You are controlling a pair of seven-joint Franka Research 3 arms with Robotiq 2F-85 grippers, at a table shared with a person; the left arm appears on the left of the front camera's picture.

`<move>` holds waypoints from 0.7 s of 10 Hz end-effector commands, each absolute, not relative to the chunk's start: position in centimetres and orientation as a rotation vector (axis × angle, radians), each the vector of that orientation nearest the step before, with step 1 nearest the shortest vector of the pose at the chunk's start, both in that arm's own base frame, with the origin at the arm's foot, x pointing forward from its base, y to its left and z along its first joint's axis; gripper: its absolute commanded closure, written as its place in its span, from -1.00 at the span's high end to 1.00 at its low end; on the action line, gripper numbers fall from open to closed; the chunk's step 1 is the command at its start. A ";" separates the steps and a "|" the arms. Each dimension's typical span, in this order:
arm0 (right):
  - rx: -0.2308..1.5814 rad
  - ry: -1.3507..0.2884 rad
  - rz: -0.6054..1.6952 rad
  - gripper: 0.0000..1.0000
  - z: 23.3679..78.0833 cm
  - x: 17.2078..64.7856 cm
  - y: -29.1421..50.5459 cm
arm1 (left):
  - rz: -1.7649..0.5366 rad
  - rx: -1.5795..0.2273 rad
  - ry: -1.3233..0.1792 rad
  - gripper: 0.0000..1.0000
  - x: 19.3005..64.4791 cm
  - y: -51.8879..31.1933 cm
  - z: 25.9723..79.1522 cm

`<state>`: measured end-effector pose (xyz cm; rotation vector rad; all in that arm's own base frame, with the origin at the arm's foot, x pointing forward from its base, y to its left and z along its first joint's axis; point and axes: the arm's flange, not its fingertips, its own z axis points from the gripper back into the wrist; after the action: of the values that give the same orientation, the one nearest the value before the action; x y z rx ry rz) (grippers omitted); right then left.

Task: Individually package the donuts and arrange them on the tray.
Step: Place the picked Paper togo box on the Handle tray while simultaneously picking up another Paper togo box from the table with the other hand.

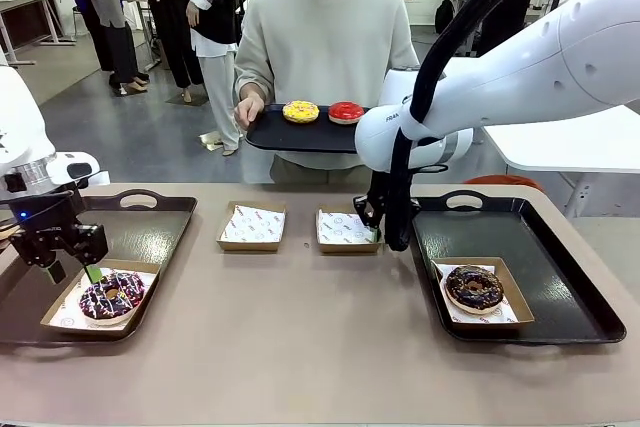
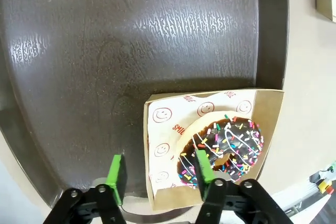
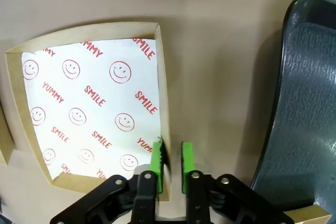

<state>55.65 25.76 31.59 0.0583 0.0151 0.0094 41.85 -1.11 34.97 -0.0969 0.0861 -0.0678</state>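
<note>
Nearest, at lower left, the drizzled donut (image 1: 112, 297) sits boxed on the left tray (image 1: 150, 237). The left end effector (image 2: 159, 176) hangs over that box's (image 2: 270, 129) corner, fingers wide, gripping nothing. At lower right the chocolate donut (image 1: 474, 287) lies boxed on the right tray (image 1: 565, 282). Mid-frame on the tabletop (image 1: 300, 337), the right end effector (image 3: 171, 157) straddles the empty box's (image 3: 164, 77) wall, fingers narrow, probably to drag it. Whether it clamps, I cannot tell. The liner reads "SMILE" and "YUMMY" in red. Beyond, the person's tray (image 1: 290, 137) carries the yellow donut (image 1: 300, 111) and red donut (image 1: 346, 112), unpackaged.
</note>
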 end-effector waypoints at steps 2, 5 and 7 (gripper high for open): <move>0.073 0.017 -0.008 -1.00 31.4 56.1 26.3 | -0.064 -0.117 0.100 1.00 41.7 -1.2 35.4; 0.078 0.011 -0.024 -1.00 31.7 56.2 26.4 | -0.045 -0.131 0.101 1.00 41.7 -1.1 35.7; 0.084 0.010 -0.022 -1.00 31.8 56.2 26.5 | -0.036 -0.135 0.103 1.00 41.6 -1.0 35.8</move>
<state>55.91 25.99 31.99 0.0650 0.0079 0.0027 41.69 -1.10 35.26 -0.1178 0.0962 -0.0517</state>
